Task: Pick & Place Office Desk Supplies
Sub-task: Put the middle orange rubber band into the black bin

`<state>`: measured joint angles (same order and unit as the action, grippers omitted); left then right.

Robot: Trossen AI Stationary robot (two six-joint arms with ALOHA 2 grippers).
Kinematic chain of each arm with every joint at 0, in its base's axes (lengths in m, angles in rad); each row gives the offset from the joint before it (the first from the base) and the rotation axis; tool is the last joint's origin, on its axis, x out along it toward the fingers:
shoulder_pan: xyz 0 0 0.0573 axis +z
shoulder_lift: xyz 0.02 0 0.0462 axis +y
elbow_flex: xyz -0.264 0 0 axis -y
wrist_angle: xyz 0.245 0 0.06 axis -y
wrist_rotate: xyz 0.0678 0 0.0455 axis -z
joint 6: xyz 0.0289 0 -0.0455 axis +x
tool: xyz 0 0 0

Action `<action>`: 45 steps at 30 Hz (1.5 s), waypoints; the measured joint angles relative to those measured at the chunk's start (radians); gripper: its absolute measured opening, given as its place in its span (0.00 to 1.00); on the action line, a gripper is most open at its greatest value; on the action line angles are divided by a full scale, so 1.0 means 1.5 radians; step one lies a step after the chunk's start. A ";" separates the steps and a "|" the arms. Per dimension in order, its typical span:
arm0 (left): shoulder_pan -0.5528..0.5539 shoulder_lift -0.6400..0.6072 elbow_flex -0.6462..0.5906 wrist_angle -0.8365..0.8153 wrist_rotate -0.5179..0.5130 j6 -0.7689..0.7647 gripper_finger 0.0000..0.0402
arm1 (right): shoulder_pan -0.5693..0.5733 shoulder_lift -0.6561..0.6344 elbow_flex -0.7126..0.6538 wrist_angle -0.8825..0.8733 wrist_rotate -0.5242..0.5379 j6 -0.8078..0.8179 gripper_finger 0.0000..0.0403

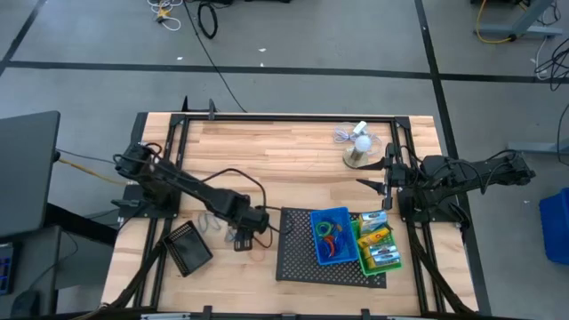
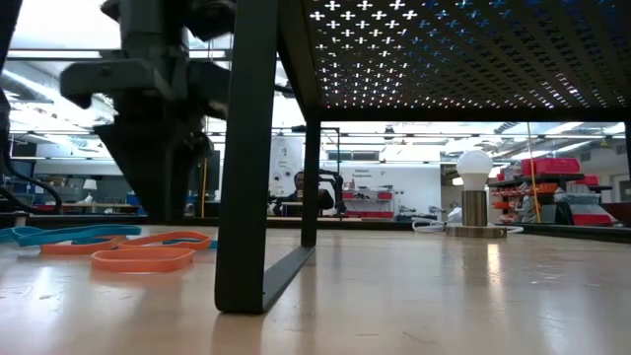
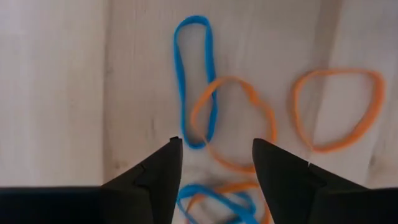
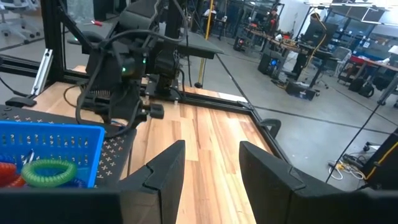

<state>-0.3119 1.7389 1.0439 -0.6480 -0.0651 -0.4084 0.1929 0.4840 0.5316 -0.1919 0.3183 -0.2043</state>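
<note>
left end effector (image 3: 214, 162) | fingers apart, straddling loose rubber bands (image 3: 233, 124) near table's front edge, probably lining up a pick | right end effector (image 4: 208, 168) apart, idle

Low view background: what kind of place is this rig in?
Probably a robotics lab or workshop. Behind the wooden table stand shelves with red bins; the right wrist view shows benches full of equipment, and cables trail over the grey floor.

Apart from "Equipment" on the back wall in the low view, no text, label or number can be read in any view. The boxes (image 1: 378, 240) at the lower right of the high view carry print, but it is too small to read.
</note>
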 joint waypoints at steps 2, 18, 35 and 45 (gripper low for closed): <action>0.001 0.012 0.000 0.027 0.017 0.004 0.50 | 0.000 0.000 0.000 0.000 0.000 -0.003 0.40; 0.002 0.026 -0.002 -0.002 -0.025 -0.026 0.18 | 0.000 0.000 0.000 -0.003 0.000 -0.015 0.40; -0.007 -0.002 -0.001 -0.002 -0.051 -0.049 0.06 | 0.000 0.000 0.000 0.001 0.000 -0.018 0.40; 0.008 0.001 0.000 0.009 -0.038 -0.016 0.39 | 0.000 0.000 0.000 0.001 0.000 -0.020 0.40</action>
<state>-0.2992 1.7409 1.0435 -0.6341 -0.1221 -0.4324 0.1929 0.4843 0.5316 -0.1908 0.3183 -0.2337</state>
